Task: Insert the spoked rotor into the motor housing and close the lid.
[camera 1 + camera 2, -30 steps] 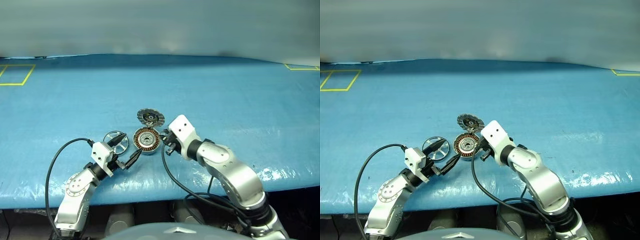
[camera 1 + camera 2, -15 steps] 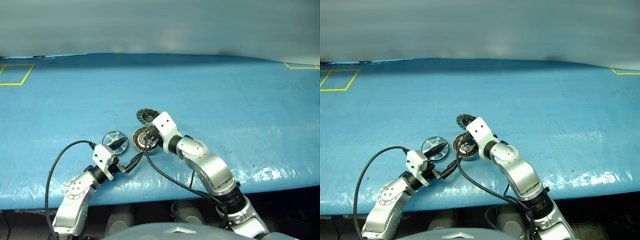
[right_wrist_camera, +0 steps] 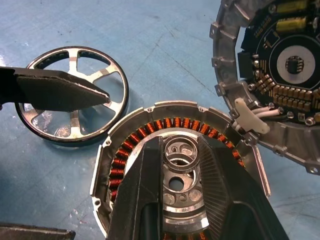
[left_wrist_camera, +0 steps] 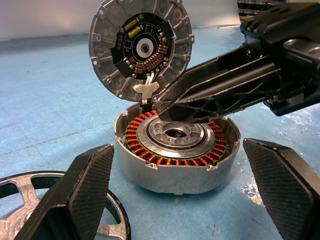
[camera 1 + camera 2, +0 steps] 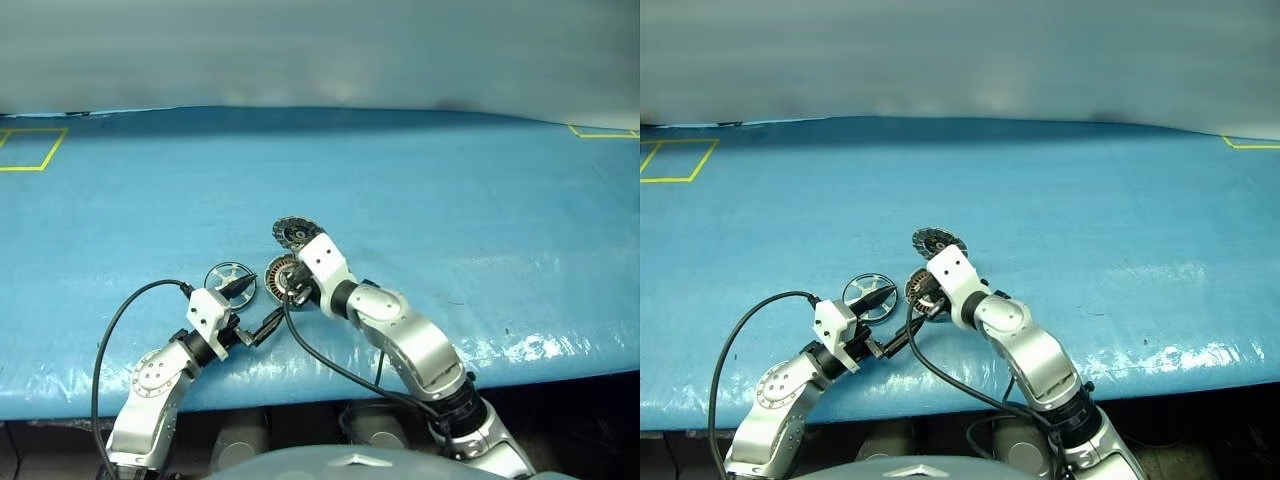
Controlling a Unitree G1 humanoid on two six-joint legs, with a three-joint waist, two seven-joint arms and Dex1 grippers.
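- Between the two sets of fingers, on the blue desk [image 5: 450,190], stands the motor housing [image 4: 175,150], open side up, its ring of copper windings and its dark centre exposed.
- Right gripper [image 3: 184,145]: its fingers [image 3: 145,185] reach over the housing rim and sit above the central hub, narrowly parted. Through the gap the hub is visible. A small metal ring appears to be gripped; whether the fingertips touch the hub cannot be determined.
- Left gripper [image 4: 175,200]: its fingers [image 4: 82,187] stand spread to full width, level with the desk, with nothing held. The housing lies ahead of them, centred in the gap and apart from both tips.
- Lid [image 4: 141,47]: hinged to the far edge of the housing, it stands tilted up and open. Its inner face, with ribbed rim and dark circuit centre, faces the left fingers. White wires run from the lid to the housing at the joint.
- Spoked rotor [image 3: 72,102]: it lies flat on the desk, just beside the housing, outside it. One left finger extends over the rotor.
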